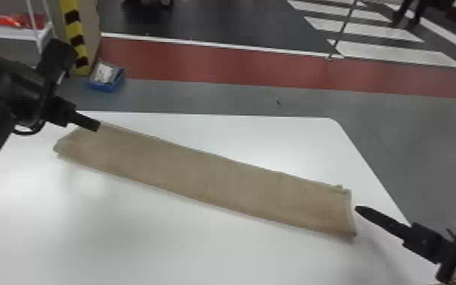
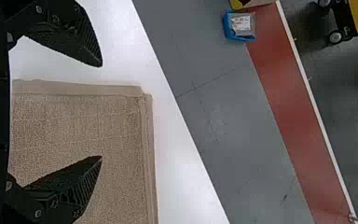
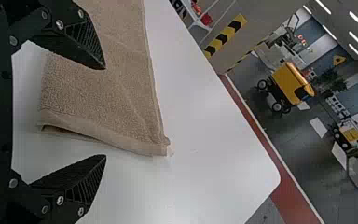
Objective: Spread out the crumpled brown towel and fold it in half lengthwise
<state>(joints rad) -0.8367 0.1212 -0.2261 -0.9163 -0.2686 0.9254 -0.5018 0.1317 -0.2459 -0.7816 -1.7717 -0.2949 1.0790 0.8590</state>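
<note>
Across the white surface [image 1: 144, 235], the brown towel [image 1: 208, 174] lies as 1 strip from far left to near right, seemingly folded, so with the left hand [image 2: 101, 111] and right hand [image 3: 105, 112] spread wide near its 2 ends, straightening should need only light, even tugs.
</note>
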